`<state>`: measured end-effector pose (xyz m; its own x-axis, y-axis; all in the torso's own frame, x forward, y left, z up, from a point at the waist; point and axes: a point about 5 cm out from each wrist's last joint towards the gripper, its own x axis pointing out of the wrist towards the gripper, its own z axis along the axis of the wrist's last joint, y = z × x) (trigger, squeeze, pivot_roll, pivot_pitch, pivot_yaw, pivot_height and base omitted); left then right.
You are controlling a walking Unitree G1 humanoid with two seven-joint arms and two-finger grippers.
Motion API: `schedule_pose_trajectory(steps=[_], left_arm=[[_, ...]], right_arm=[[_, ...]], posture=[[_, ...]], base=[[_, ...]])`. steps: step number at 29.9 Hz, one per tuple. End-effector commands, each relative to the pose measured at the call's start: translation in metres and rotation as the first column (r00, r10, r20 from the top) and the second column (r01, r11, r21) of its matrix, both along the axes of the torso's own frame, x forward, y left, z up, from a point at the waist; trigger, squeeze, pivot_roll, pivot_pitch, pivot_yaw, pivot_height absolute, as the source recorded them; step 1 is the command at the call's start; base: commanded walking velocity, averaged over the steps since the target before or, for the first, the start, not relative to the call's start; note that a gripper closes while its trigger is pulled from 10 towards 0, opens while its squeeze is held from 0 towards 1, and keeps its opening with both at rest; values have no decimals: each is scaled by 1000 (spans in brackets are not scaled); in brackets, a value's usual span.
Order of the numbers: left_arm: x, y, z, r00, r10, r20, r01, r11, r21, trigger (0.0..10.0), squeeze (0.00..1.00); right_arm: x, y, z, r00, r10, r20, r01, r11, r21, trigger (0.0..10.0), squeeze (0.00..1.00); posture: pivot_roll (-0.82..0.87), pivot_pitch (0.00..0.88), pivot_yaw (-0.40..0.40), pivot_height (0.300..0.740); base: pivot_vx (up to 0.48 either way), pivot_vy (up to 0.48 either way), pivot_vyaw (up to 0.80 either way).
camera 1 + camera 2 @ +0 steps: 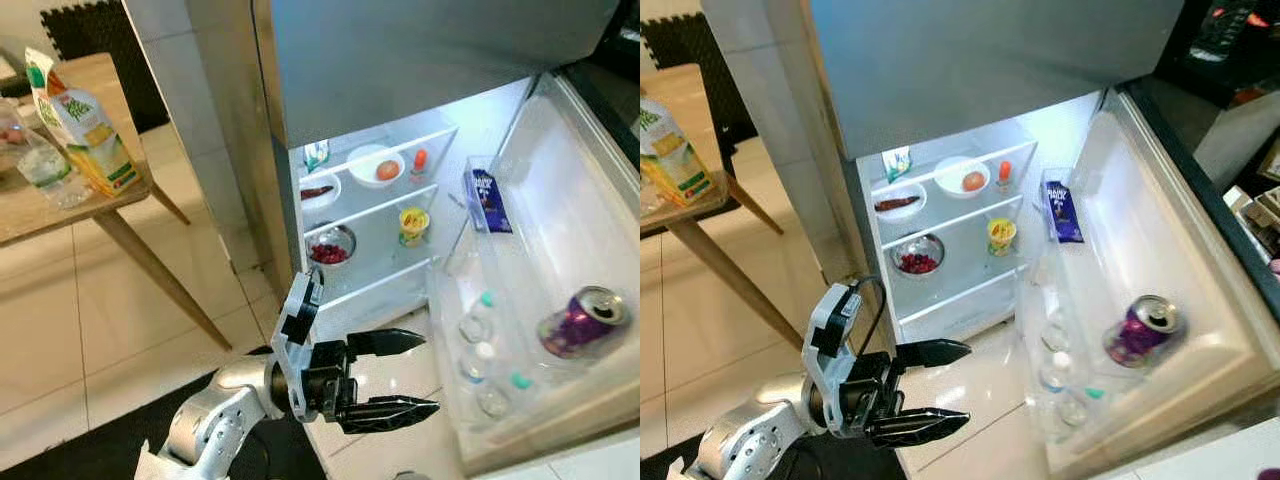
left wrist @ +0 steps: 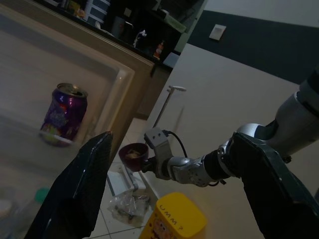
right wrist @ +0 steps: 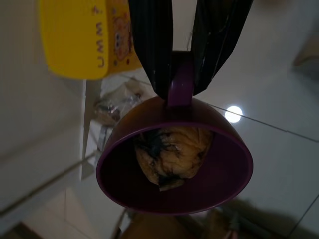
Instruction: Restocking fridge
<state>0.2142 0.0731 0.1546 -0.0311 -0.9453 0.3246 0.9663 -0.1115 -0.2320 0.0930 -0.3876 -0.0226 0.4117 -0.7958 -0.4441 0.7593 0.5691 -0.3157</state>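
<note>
Setting: pale tiled floor (image 1: pixel 60 330) in front of an open fridge (image 1: pixel 400 70), door (image 1: pixel 590 230) swung wide to the robot's right.
Left hand (image 1: pixel 400 378): held low before the fridge, its two black fingers spread apart with nothing between them, tips toward the door shelf.
Right hand (image 3: pixel 187 59): fingers closed on the handle of a purple cup (image 3: pixel 174 159); in the left wrist view the cup (image 2: pixel 133 152) hangs at the end of the right arm above the floor.
Cup contents: a yellowish crumpled lump with dark marks (image 3: pixel 169 154); cannot tell what it is.
Near the cup: yellow container printed "UMM" (image 2: pixel 174 221) and a crinkled clear wrapper (image 2: pixel 124 206) on the floor.
Door shelf: purple can (image 1: pixel 583 322) standing upright; capped clear bottles (image 1: pixel 480 350) beside it; blue chocolate bar higher up.
Fridge shelves: white bowl with an orange item (image 1: pixel 377 166), small plate with a dark item (image 1: pixel 320 190), steel bowl of red fruit (image 1: pixel 331 247), yellow cup (image 1: pixel 413 224).
Table (image 1: pixel 60 200): wooden, to the robot's left, carrying a juice carton (image 1: pixel 80 125) and a clear bottle (image 1: pixel 45 170).
</note>
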Motion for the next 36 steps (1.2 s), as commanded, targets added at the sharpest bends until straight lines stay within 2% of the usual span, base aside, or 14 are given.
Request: schedule_pose_trajectory(steps=[1,10,14,15,16,19,22,26,27,29,31,32,33,36], left_arm=[[4,4,-8,997,70,-14,-69,997,17,10000,0],[24,25,-52,940,326,-100,-309,939,151,10000,0],[35,57,-99,796,586,-150,-523,791,317,10000,0],[35,57,-99,796,586,-150,-523,791,317,10000,0],[35,74,-121,704,693,-156,-592,694,409,10000,0],[34,79,-127,677,720,-152,-608,664,435,10000,0],[25,104,-154,527,834,-163,-650,519,555,10000,0],[14,123,-171,429,890,-157,-654,426,625,10000,0],[14,123,-171,429,890,-157,-654,426,625,10000,0],[-2,145,-186,299,944,-141,-644,309,699,10000,0],[-2,145,-186,299,944,-141,-644,309,699,10000,0],[-11,154,-194,234,963,-137,-631,257,732,10000,0],[-11,154,-194,234,963,-137,-631,257,732,10000,0],[-38,168,-213,100,990,-104,-563,142,814,10000,0]], right_arm=[[-11,-8,3,994,-102,33,102,995,-3,10000,0],[-19,-14,6,976,-202,78,203,979,1,10000,0],[-6,0,0,987,-102,126,97,994,44,10000,0],[-6,0,0,987,-102,126,97,994,44,10000,0],[4,10,-3,985,-33,168,19,996,84,10000,0],[7,12,-4,983,-17,184,-1,995,97,10000,0],[26,30,-9,959,94,268,-142,976,165,10000,0],[38,45,-13,934,183,306,-251,947,200,10000,0],[38,45,-13,934,183,306,-251,947,200,10000,0],[48,64,-19,908,303,290,-373,899,228,10000,0],[48,64,-19,908,303,290,-373,899,228,10000,0],[53,75,-23,885,370,282,-439,864,247,10000,0],[53,75,-23,885,370,282,-439,864,247,10000,0],[69,113,-30,751,589,299,-659,694,289,10000,0]], posture=[[-135,79,10,740],[-139,59,9,740],[-138,43,1,740],[-138,43,1,740],[-136,37,-1,740],[-136,37,-1,740],[-131,28,-5,740],[-124,22,-10,740],[-124,22,-10,740],[-115,16,-17,740],[-115,16,-17,740],[-112,12,-19,740],[-112,12,-19,740],[-107,5,-18,740]], base=[[0,0,0],[0,0,0],[0,0,0],[0,0,0],[0,0,0],[0,0,0],[0,0,0],[0,0,0],[0,0,0],[0,0,0],[0,0,0],[0,0,0],[0,0,0],[0,0,0]])
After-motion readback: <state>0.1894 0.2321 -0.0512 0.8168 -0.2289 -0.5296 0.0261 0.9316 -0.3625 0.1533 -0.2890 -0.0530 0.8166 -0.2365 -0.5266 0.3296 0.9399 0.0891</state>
